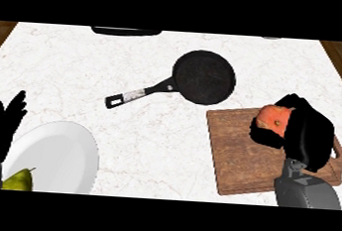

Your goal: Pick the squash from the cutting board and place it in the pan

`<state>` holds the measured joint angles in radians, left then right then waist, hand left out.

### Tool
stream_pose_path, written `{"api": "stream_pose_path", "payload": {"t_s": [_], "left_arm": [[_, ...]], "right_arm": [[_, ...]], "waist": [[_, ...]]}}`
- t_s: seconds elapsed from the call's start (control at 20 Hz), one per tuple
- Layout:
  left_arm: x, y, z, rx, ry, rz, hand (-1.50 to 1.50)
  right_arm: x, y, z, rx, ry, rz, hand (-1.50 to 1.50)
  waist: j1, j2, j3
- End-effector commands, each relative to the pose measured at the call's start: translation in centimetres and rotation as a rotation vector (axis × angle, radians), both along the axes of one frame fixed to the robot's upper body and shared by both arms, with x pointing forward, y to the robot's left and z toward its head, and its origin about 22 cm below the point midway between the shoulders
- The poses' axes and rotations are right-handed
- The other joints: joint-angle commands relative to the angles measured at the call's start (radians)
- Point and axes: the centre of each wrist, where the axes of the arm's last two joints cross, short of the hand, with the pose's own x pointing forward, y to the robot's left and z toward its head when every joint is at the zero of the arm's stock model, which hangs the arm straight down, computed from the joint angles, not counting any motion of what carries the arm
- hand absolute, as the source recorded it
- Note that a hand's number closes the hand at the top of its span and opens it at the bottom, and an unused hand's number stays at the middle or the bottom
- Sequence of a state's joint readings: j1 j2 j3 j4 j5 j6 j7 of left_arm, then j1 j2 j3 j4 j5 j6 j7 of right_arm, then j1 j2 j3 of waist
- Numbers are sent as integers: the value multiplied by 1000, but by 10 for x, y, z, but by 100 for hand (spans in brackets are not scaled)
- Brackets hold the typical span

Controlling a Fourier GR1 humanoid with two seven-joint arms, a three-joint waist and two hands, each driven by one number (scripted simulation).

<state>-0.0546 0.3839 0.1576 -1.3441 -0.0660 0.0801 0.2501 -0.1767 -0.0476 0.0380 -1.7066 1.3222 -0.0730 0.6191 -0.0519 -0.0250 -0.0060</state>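
Squash (272, 118), orange and rounded, sits at the far right corner of the brown wooden cutting board (241, 156). We cannot tell whether it rests on the wood or is lifted clear of it. The black right hand (306, 138) is clamped on it, fingers curled over its right side and thumb below, so we see only the squash's left part.

Nearest to us, well to the left of the board, lies a round white plate (65, 148). It holds one yellow-green pear (19, 180) at its near left rim. Further left of the board, past the plate, the black left hand (1, 124) rests open with its fingers spread and pointing up.

Beyond the board's far left corner, on the white marbled counter (82, 62), we find a round black frying pan (204, 77). Its dark inside shows whole, and its black-and-silver handle points left and toward us. Farthest from the board, at the counter's back edge, a flat dark object (125, 31) is cut off from view.
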Motion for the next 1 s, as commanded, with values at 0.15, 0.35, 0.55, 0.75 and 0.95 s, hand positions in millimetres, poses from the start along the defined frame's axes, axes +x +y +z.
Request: {"api": "stream_pose_path", "payload": {"t_s": [0.15, 0.35, 0.55, 0.75, 0.95], "left_arm": [[26, -21, 15, 4, -23, -46, 0], [26, -9, 12, -17, -32, -55, 0], [41, -33, 7, -11, -23, -64, 0], [24, 2, 15, -17, -43, -64, 0], [29, -22, 6, -2, -30, -85, 0]], "right_arm": [[-20, 74, 55, 75, -97, -77, 150], [22, 76, 44, 149, -114, -94, 150], [66, 69, 37, 223, -124, -95, 150], [107, 49, 21, 266, -122, -129, 150], [138, 53, 7, 284, -75, -126, 150]], "waist": [[52, 24, 5], [59, 26, 6], [60, 29, 6], [75, 33, 7], [81, 36, 7]]}}
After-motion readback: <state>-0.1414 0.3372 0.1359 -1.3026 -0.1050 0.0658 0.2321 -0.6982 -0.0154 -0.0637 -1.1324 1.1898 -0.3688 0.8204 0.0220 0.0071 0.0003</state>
